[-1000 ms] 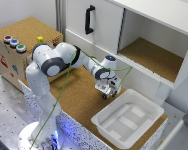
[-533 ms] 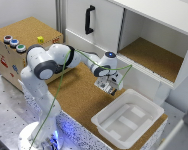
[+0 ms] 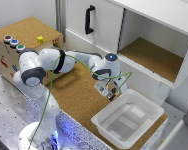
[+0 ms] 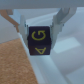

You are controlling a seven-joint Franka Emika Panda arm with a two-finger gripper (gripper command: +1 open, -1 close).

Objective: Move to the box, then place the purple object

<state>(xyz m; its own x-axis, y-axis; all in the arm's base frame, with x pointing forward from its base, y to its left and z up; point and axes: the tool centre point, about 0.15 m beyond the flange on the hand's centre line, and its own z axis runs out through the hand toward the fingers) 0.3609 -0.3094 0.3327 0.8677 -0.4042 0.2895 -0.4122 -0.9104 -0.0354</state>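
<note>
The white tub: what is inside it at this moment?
The white tub shows only its bare ribbed floor in the exterior view. The gripper holds the purple block over its rim; the wall under the block is covered.

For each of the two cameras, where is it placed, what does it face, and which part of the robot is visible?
Exterior view: placed high off the arm, it looks down at the cork-topped surface, the shallow white plastic tub and the whole white arm.
Wrist view: mounted on the wrist, it looks along the two fingers at a dark purple cube with yellow letters held between them.
Both show the gripper and the tub's rim.
</note>
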